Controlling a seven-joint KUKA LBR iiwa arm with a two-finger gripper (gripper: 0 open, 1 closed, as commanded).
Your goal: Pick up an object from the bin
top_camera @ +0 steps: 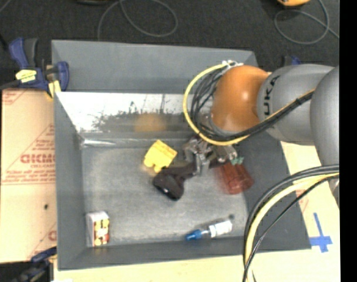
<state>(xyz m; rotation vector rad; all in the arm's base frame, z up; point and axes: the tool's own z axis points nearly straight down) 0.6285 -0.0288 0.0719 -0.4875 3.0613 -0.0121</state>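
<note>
Ok so status: my claw is down low in the grey metal bin, mid-floor toward the back wall, right at the upper-right end of a dark brownish-black lump. That's the thing I'm closest to and imo the pick candidate. Looks like the approach/grasp step, nothing lifted yet afaict. Honestly can't tell if the claw is released or clenched from this angle, my own orange wrist cover and the cables crowd the view, so I'm not claiming I've got hold of anything. Next move imo: get the claw squarely across the lump's narrow end, clamp, then go straight up w/o dragging the neighbours. Those are close: a yellow plastic block, boxy w/ hard edges, touching or just beside the lump's top-left, and a red see-through piece, rounded and glossy, just on the claw's other side. The lump itself looks matte, rounded, maybe rubbery, so prob grippy. Well apart near the front wall: a white tube w/ blue cap and a small printed box in the front-left corner.
</note>
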